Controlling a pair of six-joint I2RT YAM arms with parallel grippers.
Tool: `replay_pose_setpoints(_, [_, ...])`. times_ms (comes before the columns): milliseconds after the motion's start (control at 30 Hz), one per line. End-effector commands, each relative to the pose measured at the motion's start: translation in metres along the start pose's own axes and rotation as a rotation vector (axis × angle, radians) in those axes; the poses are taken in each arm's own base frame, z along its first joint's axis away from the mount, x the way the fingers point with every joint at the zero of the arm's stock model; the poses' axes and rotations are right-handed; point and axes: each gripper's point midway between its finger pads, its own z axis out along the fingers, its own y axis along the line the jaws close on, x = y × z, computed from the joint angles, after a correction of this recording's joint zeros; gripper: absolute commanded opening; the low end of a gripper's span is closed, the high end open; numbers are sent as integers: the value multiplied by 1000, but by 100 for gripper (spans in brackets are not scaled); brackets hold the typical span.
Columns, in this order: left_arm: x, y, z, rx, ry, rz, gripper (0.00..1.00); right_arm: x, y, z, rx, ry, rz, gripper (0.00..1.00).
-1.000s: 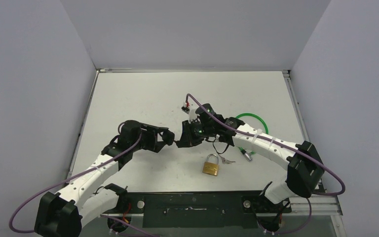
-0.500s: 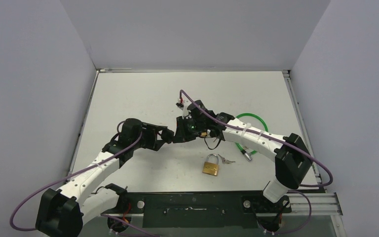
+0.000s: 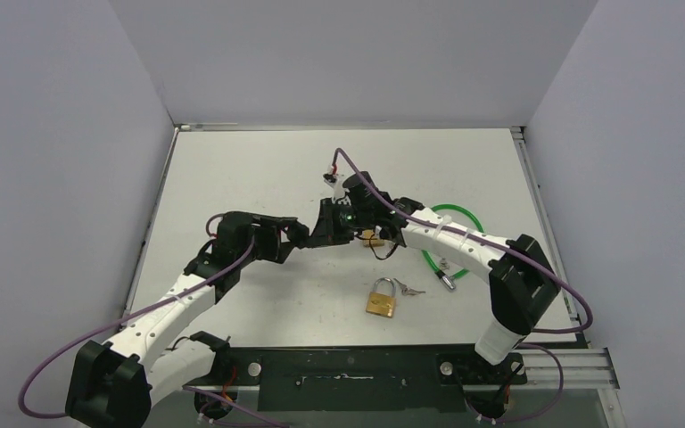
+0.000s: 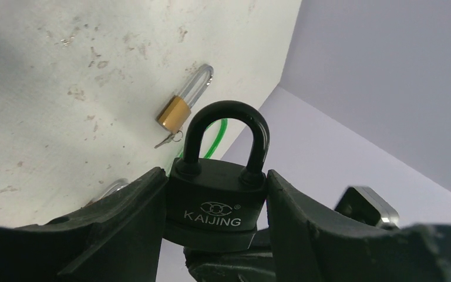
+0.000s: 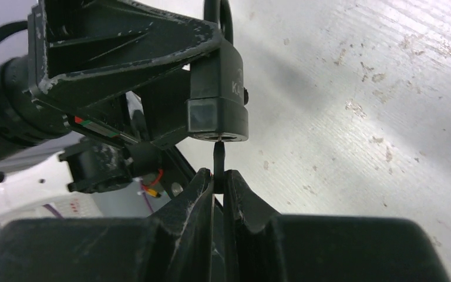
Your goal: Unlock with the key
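The black padlock [image 4: 217, 202] sits clamped by its body in my left gripper [image 4: 214, 194], held above the counter [image 3: 259, 169] with its shackle seated shut. My right gripper [image 5: 218, 176] pinches the key [image 5: 218, 154], whose blade is almost wholly in the keyhole. Only the turn remains, I judge. A brass padlock [image 3: 380, 300] lies apart on the counter.

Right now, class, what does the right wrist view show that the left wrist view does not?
Only the right wrist view: the key pinched in the right gripper, its blade almost wholly in the underside of the black padlock. Only the left wrist view: a brass padlock and a green cable on the table. Both: the black padlock clamped in the left gripper.
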Motion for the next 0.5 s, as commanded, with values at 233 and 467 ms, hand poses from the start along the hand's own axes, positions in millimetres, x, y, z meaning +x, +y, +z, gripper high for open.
replay_pose_setpoints(233, [52, -97, -48, 504, 215, 186, 13, -68, 73, -63, -527, -247, 315, 0])
replay_pose_setpoints(467, [53, -120, -59, 582, 165, 333, 12, -71, 52, -65, -362, -280, 321, 6])
